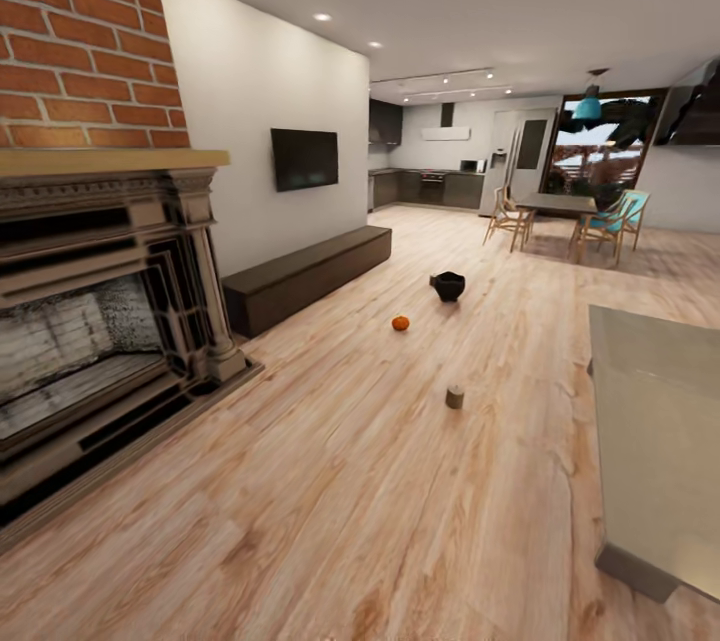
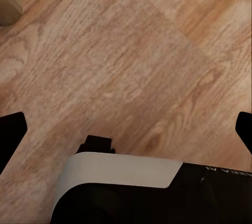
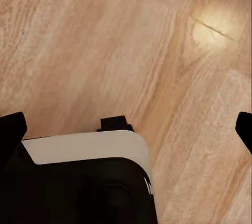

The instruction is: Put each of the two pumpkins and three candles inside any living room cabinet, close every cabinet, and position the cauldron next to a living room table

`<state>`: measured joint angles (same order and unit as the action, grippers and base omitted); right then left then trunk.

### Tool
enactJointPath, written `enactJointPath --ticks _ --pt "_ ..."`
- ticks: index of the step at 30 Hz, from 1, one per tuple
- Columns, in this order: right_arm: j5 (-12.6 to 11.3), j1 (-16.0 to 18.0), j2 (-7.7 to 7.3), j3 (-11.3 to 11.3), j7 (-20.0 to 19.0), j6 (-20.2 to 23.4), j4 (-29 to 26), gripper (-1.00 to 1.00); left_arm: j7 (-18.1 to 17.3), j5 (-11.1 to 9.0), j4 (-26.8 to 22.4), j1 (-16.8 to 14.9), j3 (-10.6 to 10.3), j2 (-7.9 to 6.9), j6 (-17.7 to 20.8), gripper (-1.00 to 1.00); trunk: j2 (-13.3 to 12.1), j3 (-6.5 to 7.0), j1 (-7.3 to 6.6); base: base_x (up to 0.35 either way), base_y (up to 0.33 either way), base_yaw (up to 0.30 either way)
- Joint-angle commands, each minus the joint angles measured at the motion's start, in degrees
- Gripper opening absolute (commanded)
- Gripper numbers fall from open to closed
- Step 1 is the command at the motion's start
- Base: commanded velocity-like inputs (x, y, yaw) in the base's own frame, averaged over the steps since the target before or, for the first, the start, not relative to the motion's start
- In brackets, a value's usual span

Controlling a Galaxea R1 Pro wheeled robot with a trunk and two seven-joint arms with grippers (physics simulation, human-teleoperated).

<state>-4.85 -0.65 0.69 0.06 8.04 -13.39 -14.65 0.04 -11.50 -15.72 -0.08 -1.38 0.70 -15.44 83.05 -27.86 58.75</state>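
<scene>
Both grippers are seen spread wide and empty above bare plank floor: the left gripper (image 2: 126, 124) and the right gripper (image 3: 126, 124). Farther out, a candle (image 1: 455, 397) stands on the floor off the table's (image 1: 650, 441) left edge; beyond it lie a pumpkin (image 1: 400, 323) and the cauldron (image 1: 448, 286). The cabinet (image 1: 305, 276) is shut. The candle is judged rigid and light, best pinched across its sides.

A light wood plank floor (image 1: 350, 481) stretches across the room. On it sit a black cauldron (image 1: 448, 286), an orange pumpkin (image 1: 400, 323) nearer the camera, and a short candle (image 1: 455, 397) nearer still, each well apart. A long dark cabinet (image 1: 305, 276) stands along the wall.
</scene>
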Motion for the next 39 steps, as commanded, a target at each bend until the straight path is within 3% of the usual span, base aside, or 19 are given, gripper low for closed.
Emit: enactJointPath --ticks 1,33,39 --pt "-0.5 0.0 0.01 0.0 0.0 -0.1 -0.1 1.0 0.0 -0.4 0.0 0.0 -0.1 0.0 -0.1 1.0 0.0 -0.04 -0.02 -0.251 0.152 0.292" --pt "0.0 0.0 0.02 0.1 1.0 -0.1 -0.1 1.0 0.0 -0.5 0.0 0.0 -0.1 0.0 -0.3 1.0 0.0 -0.04 -0.02 -0.013 0.008 0.259" --pt "0.0 0.0 0.01 0.1 1.1 -0.2 -0.1 1.0 0.1 -0.5 0.0 0.0 -0.1 0.0 -0.1 1.0 0.0 -0.04 -0.02 0.0 -0.162 0.291"
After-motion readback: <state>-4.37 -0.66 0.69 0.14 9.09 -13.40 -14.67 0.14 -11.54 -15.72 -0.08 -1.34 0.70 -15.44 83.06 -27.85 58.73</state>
